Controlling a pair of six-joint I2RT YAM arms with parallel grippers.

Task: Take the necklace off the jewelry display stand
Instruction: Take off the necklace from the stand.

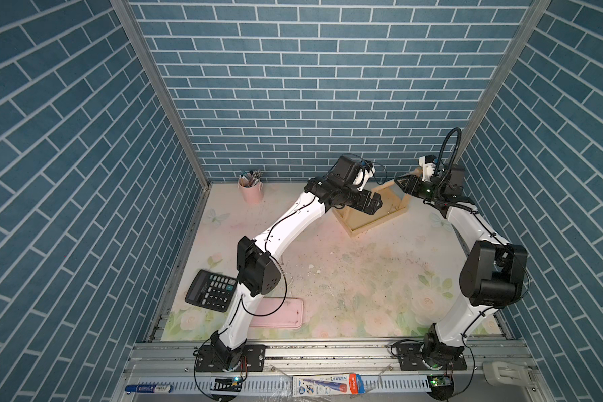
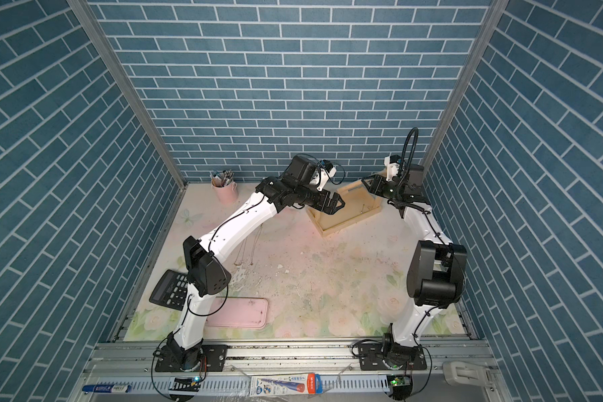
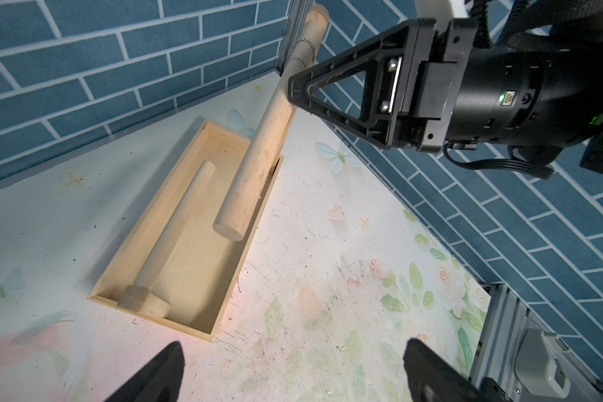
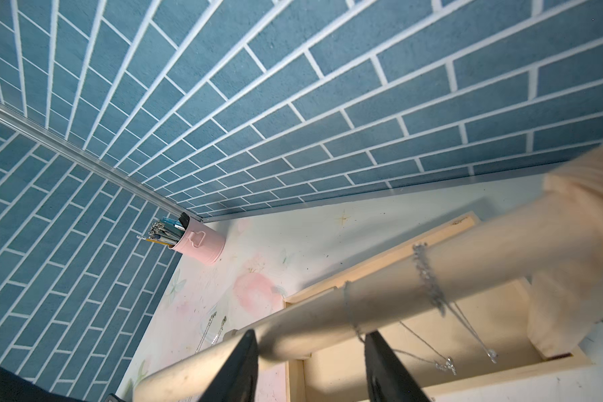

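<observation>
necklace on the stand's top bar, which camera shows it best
The right wrist view: the necklace is close up, its chain looped over the top bar with pendants hanging below. The left wrist view shows only a small far loop. In both top views it is too small to make out.

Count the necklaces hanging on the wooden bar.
2. One thin chain loops the bar near the right claw; a thicker chain sits closer to the post. Others may be hidden.

Both arms reach forward, elbows bent. The left gripper [image 1: 377, 204] gapes wide; the right gripper [image 1: 398, 182] holds its jaws partly apart.
</observation>
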